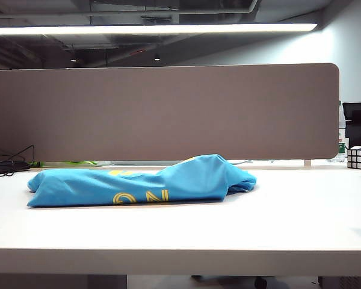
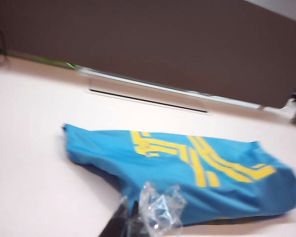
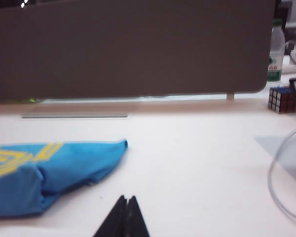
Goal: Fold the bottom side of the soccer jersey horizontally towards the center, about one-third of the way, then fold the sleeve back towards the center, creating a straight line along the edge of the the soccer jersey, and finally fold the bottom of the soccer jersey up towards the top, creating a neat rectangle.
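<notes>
1. Nearest the right wrist camera, the right gripper [image 3: 126,200] shows its two dark fingertips pressed together, holding nothing, above bare white table [image 3: 197,168].
2. Close to the left wrist camera, the left gripper [image 2: 133,212] has its jaws together too; crinkled clear plastic covers its fingers [image 2: 160,210], and it hangs just above the near edge of the soccer jersey [image 2: 187,168] without gripping it.
3. Neither gripper appears in the exterior view.
4. Folded into a long, low bundle, the soccer jersey [image 1: 138,183] lies on the table slightly left of centre in the exterior view, with yellow lettering showing along its front and top.
5. Its right end rises in a rumpled hump.
6. Behind it stands a brown divider panel [image 1: 162,111].
7. At the far right sits a puzzle cube [image 1: 360,158], well apart from the jersey.
</notes>
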Robot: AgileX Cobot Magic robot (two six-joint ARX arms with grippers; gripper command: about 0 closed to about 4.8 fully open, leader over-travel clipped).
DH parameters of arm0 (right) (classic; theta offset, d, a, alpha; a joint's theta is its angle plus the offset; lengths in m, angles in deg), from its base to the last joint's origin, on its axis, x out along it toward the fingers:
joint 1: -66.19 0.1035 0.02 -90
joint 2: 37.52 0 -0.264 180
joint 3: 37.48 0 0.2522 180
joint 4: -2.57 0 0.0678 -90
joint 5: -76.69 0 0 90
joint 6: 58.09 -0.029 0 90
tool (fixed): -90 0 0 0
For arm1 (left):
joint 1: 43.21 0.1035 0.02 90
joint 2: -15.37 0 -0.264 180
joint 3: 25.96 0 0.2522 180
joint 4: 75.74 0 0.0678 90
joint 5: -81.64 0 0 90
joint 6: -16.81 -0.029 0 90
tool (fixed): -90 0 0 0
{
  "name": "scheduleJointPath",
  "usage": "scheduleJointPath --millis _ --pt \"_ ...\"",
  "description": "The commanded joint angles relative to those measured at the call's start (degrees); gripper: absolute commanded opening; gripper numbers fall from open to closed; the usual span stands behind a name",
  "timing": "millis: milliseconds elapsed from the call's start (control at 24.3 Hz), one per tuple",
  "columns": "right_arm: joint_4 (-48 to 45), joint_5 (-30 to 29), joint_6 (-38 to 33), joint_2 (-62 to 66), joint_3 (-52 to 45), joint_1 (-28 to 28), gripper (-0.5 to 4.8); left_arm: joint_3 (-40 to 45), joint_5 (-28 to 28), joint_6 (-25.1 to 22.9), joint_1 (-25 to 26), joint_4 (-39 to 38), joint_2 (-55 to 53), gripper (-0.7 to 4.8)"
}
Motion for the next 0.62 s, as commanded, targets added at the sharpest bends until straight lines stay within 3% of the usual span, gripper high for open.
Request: scheduleJointPath --millis 41,247,453,618 --pt "-1.2 0.4 1.1 0.0 -2.3 0.0 -0.03 -0.1 -0.9 -7.6 0.1 2.4 0.3 -0.05" --pt "-2.5 6.2 4.9 -0.2 -4.9 -0.1 -0.03 -0.1 -1.8 -17.3 0.1 5.3 0.3 -0.06" --pt "-2.6 10.9 5.8 -0.2 -4.9 -0.1 -0.03 -0.1 -7.3 -17.4 0.1 7.7 0.3 -0.06" --pt "-2.7 10.3 5.8 -0.2 -4.9 0.0 -0.03 -0.1 -8.9 -17.2 0.1 9.0 0.3 -0.06"
